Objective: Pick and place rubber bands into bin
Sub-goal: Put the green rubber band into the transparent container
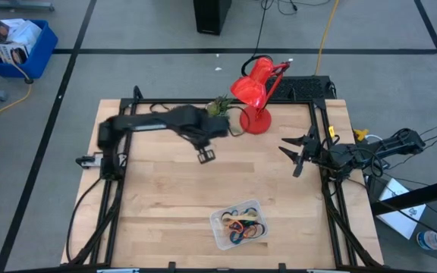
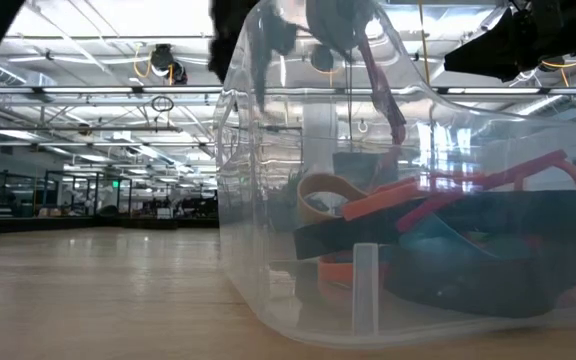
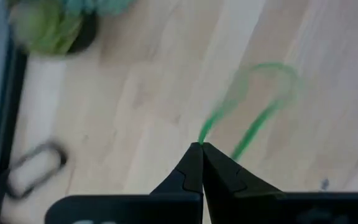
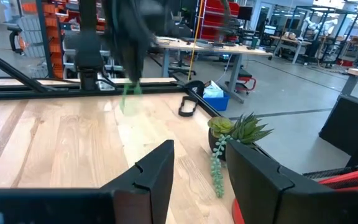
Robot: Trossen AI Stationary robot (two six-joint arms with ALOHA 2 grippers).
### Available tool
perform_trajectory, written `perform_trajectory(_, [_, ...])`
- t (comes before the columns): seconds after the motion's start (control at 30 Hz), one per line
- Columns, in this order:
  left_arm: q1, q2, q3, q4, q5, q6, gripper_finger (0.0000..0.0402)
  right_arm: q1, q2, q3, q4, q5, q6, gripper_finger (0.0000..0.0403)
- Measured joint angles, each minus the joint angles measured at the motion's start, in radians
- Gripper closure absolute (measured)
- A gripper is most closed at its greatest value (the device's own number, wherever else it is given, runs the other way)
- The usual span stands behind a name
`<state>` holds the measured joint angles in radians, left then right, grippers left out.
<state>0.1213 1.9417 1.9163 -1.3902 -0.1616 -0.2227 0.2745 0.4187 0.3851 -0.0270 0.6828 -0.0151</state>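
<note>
While dangling limp from the pinched-shut left fingers (image 3: 201,147) above the surface (image 1: 158,205), well apart from the bin (image 1: 240,224): green rubber band (image 3: 253,106), feather-light, floppy, stretchy, prone to slipping; best nipped on one strand. Right fingers (image 1: 294,155) parked spread and empty.

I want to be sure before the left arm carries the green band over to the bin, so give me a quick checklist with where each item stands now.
1. Left claw shut on the green rubber band: ok.
2. Band lifted off the table, hanging free: ok.
3. Clear bin upright, open, already holding bands: ok.
4. Right claw open, at the table's right edge, off the path: ok.
5. Red lamp and small plant behind the left arm, not on the way: ok.
6. Grip secure for the trip: cannot tell.
</note>
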Motion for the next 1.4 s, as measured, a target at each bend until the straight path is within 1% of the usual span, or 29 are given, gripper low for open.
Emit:
perform_trajectory(0.07, [-0.009, -0.064, -0.002, -0.031, -0.004, -0.028, 0.04, 0.0, 0.0, 0.0, 0.0, -0.001, 0.0, 0.0259])
perform_trajectory(0.23, [-0.035, -0.243, -0.001, 0.004, -0.007, -0.073, 0.04, 0.0, 0.0, 0.0, 0.0, -0.002, -0.017, 0.0259])
perform_trajectory(0.3, [-0.045, -0.301, 0.0, 0.042, -0.023, -0.075, 0.04, 0.0, 0.0, 0.0, 0.0, -0.003, -0.027, 0.0259])
perform_trajectory(0.5, [-0.082, -0.45, 0.0, 0.179, -0.019, -0.047, 0.04, 0.0, 0.0, 0.0, 0.0, -0.003, -0.027, 0.0259])
perform_trajectory(0.57, [-0.101, -0.473, 0.0, 0.264, 0.012, 0.002, 0.0399, 0.0, 0.0, 0.0, 0.0, -0.003, -0.027, 0.0259])
perform_trajectory(0.67, [-0.135, -0.487, 0.0, 0.417, 0.13, 0.064, 0.0399, 0.0, 0.0, 0.0, 0.0, -0.003, -0.027, 0.0259])
perform_trajectory(0.8, [-0.18, -0.477, 0.001, 0.55, 0.311, 0.135, 0.0399, 0.0, 0.0, 0.0, 0.0, -0.003, -0.027, 0.0259])
perform_trajectory(0.83, [-0.193, -0.466, 0.001, 0.578, 0.342, 0.136, 0.0399, 0.0, 0.0, 0.0, 0.0, -0.003, -0.027, 0.0259])
perform_trajectory(0.93, [-0.243, -0.416, 0.001, 0.621, 0.379, 0.138, 0.04, 0.0, 0.0, 0.0, 0.0, -0.003, -0.027, 0.0259])
perform_trajectory(1.17, [-0.355, -0.244, 0.001, 0.695, 0.388, 0.165, 0.0399, 0.0, 0.0, 0.0, -0.001, -0.003, -0.027, 0.0259])
perform_trajectory(1.27, [-0.385, -0.153, 0.001, 0.708, 0.338, 0.157, 0.0399, 0.0, 0.0, 0.0, -0.001, -0.003, -0.027, 0.0259])
perform_trajectory(1.4, [-0.408, -0.036, 0.001, 0.703, 0.274, 0.07, 0.0398, 0.0, 0.0, 0.0, -0.003, -0.003, -0.027, 0.0259])
